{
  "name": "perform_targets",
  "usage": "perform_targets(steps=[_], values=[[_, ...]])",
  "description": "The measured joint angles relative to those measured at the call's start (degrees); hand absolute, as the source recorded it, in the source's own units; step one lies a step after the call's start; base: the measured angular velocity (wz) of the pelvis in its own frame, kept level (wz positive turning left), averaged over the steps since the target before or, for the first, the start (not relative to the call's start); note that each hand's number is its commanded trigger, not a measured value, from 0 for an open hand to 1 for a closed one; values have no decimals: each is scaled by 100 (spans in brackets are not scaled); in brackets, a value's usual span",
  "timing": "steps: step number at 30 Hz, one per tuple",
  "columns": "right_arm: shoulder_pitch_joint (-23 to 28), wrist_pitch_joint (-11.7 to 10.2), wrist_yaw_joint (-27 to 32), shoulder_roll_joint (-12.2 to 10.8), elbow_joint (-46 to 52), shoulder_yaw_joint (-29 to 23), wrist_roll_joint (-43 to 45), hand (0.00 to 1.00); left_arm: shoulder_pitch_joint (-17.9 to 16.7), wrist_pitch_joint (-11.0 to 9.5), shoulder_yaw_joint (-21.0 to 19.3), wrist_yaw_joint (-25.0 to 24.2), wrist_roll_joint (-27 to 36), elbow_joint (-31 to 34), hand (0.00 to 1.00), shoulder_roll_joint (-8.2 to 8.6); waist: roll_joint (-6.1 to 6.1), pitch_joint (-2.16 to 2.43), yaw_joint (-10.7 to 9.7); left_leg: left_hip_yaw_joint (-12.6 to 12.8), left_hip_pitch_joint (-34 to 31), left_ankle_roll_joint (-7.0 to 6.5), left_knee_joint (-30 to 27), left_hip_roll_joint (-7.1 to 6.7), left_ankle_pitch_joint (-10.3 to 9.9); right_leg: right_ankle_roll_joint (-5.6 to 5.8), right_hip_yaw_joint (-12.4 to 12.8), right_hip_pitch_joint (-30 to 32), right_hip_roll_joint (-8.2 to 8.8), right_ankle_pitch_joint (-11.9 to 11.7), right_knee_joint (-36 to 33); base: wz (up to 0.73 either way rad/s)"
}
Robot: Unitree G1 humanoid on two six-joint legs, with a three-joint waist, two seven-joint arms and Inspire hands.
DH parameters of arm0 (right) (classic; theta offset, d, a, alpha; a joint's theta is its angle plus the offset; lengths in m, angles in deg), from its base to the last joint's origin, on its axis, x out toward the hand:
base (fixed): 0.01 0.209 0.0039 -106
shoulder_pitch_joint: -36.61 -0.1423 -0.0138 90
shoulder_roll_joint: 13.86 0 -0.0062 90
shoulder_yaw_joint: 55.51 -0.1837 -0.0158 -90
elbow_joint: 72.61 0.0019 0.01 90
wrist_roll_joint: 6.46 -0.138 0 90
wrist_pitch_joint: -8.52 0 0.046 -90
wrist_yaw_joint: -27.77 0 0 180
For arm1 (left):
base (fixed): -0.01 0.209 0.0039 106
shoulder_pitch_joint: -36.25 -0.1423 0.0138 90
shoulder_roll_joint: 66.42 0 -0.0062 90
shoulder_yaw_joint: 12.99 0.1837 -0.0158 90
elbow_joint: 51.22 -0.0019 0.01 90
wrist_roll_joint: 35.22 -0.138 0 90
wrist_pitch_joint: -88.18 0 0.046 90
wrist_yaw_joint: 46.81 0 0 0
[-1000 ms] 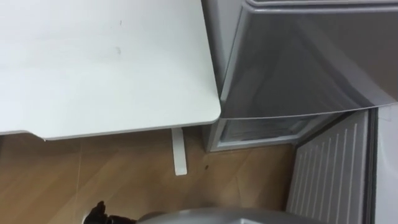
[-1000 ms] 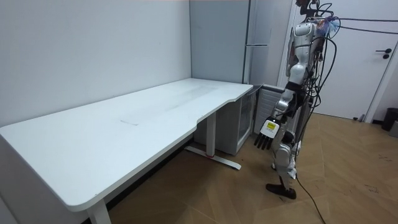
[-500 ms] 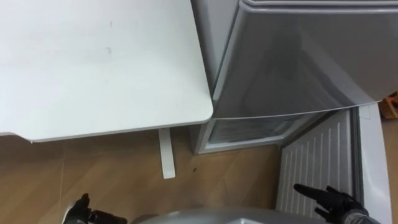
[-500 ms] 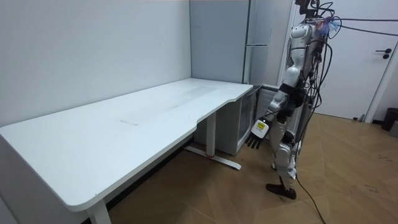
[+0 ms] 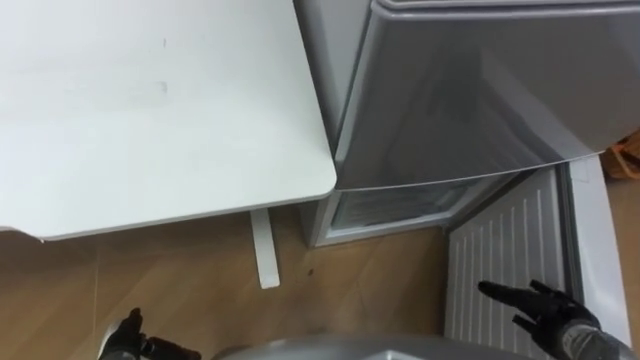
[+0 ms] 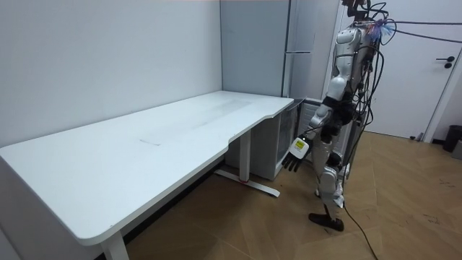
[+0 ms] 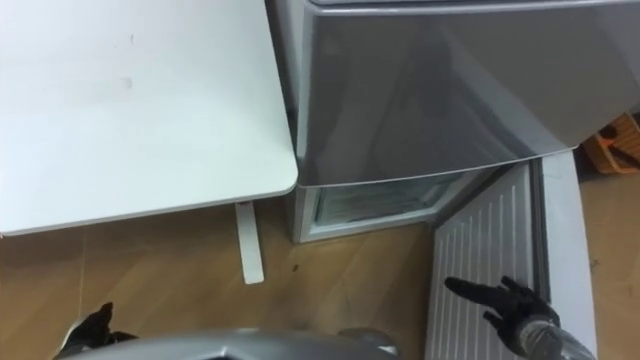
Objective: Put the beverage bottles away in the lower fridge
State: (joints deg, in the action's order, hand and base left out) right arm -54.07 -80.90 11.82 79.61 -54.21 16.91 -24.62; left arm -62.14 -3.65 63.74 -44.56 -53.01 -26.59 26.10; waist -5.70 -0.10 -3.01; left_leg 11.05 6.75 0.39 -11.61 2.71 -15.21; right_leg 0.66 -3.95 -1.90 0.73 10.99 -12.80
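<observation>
I stand facing a grey fridge (image 5: 470, 90) beside a white desk. Its lower compartment (image 5: 390, 205) is open, and what shows of the inside is pale and bare. The lower door (image 5: 505, 260) is swung out to my right, its white ribbed inner side up. My right hand (image 5: 545, 308) reaches forward over that door, open, fingers spread, holding nothing. My left hand (image 5: 132, 338) shows at the bottom left above the floor, open, its visible fingers straight and nothing in it.
The white desk (image 5: 150, 110) spreads to my left, its rounded corner close against the fridge side. Its leg and foot (image 5: 262, 250) stand on the wooden floor (image 5: 380, 270) ahead of me. In the room view I stand upright at the desk's far end (image 6: 274, 105).
My right hand has come into view at the lower right and risen over the open door. The picture has shifted, so the camera turned a little to the right.
</observation>
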Motion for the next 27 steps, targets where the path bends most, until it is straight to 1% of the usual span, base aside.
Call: perform_targets(steps=[2, 3, 5, 6, 7, 8, 9, 10, 12, 13, 18, 20, 24, 27], values=[[9, -13, -26, 122, 500, -11, 250, 0, -17, -11, -9, -23, -5, -2, 0, -3, -17, -8, -47, 22, -16, -13, 0, -3, 7, 5, 29, -2, -2, -22, -4, -5], [11, -25, -28, 190, 721, -64, 428, 0, -23, -28, -16, -33, -6, -4, 0, -21, -51, -2, -72, 23, -18, -14, 1, -2, 8, 6, 21, 2, -2, -25, 3, 0], [14, -42, -34, 262, 1160, -80, 543, 0, -35, -30, -12, -30, -3, -5, 0, -46, -59, 3, -87, 53, -11, -14, 2, 3, 8, 6, 49, 37, -10, -39, 11, -8], [13, -92, -31, 300, 1419, -80, 549, 0, -25, -30, 2, -27, -1, -5, 0, -43, -61, 4, -87, 81, -23, -16, 12, 6, 9, 3, 69, 72, -14, -56, 8, -14], [10, -135, -30, 311, 1515, -80, 553, 0, -21, -31, 7, -27, 7, -9, 0, -42, -64, 6, -87, 96, -23, -16, 17, 8, 10, 2, 78, 79, -17, -62, 10, -11], [12, -211, -21, 320, 1667, -90, 570, 0, -16, -48, 2, -23, 12, -26, 0, -45, -82, 17, -99, 111, -21, -16, 25, 13, 10, 2, 84, 82, -21, -65, 14, -5], [19, -230, -16, 320, 1738, -119, 594, 0, -14, -64, 2, -16, 10, -33, 0, -46, -74, 13, -104, 113, -22, -16, 28, 14, 10, 1, 85, 83, -22, -65, 15, -5], [73, -234, 27, 321, 2006, -156, 656, 0, -14, -102, 7, -8, 9, -32, 0, -42, -90, 24, -106, 125, -20, -16, 35, 14, 10, 1, 99, 91, -27, -65, 14, -4], [155, -264, 107, 325, 2572, -176, 716, 0, -14, -125, 8, -4, 11, -31, 0, -44, -74, 24, -148, 131, -21, -16, 32, 16, 10, 1, 102, 82, -30, -65, 16, -2], [170, -286, 138, 328, 2692, -180, 716, 0, -5, -132, 8, -4, 11, -30, 0, -44, -72, 25, -150, 131, -21, -16, 29, 16, 10, 1, 102, 82, -30, -65, 16, 0], [191, -424, 640, 327, 3626, -191, 1023, 0, 2, -226, 9, 62, 16, -17, 0, -42, -53, 29, -169, 147, -14, -16, 33, 14, 10, 3, 152, 56, -37, -68, 16, -1], [191, -485, 823, 327, 3778, -196, 1024, 0, -1, -229, 25, 140, 22, -16, 0, -41, -50, 27, -164, 149, -6, -16, 32, 15, 11, 3, 154, 52, -37, -68, 13, 0], [192, -485, 1200, 328, 4000, -223, 1021, 0, -72, -219, 65, 229, 89, -17, 0, -13, -38, 22, -162, 141, -11, -17, 33, 13, 12, 4, 157, 94, -34, -69, 7, 0], [193, -485, 1458, 328, 4098, -385, 932, 0, -138, -217, 66, 228, 90, 15, 0, 40, -24, 22, -170, 138, -27, -17, 42, 17, 12, 4, 157, 93, -41, -69, 12, 0]])
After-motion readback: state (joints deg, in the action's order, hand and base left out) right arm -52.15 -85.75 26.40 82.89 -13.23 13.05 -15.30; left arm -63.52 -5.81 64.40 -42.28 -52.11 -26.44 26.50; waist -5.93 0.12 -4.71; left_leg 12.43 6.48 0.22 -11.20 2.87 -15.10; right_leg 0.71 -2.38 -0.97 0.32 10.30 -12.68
